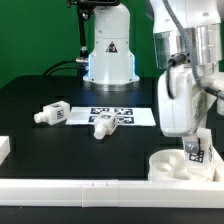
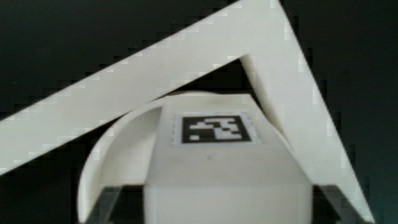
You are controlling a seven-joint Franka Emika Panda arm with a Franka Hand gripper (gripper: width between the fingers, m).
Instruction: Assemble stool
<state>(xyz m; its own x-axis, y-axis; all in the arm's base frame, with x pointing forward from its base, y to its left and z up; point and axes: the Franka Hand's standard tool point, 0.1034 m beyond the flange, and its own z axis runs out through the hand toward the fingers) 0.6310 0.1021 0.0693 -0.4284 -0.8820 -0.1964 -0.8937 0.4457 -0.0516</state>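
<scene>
Grips 1 leg (image 1: 196, 151) in the tool (image 1: 190, 142), clenched on its 2 flanks. Holds it directly over the seat (image 1: 163, 168), toward that disc's side on the exterior view's right, tagged face turned to the camera. Cannot tell whether the leg's lower end touches the seat floor or hangs just above it.

From the wrist camera: the same leg (image 2: 217, 130), black-and-white tag facing the lens. Pinched between 2 dark fingers (image 2: 118, 203) of the tool (image 2: 231, 205), 1 on each side, pressed against the white body. Beyond it, 2 white rails (image 2: 107, 92) meeting in a corner over the black surface (image 2: 54, 40). Just beside the leg, a curved white edge, either seat rim or leg body, not possible to tell.

Along the seat's near side, 1 long rail (image 1: 60, 186) running off toward the exterior view's left.

Well apart from the seat, toward the exterior view's left, 2 more legs lying on their sides on the surface (image 1: 30, 100): the nearer loose leg (image 1: 104, 124) and, farther from the seat again, the farther loose leg (image 1: 50, 114). In the same direction from the seat and a little farther back, the marker board (image 1: 122, 112), flat. Farther back from the seat than all of these, the arm's base (image 1: 110, 55).
</scene>
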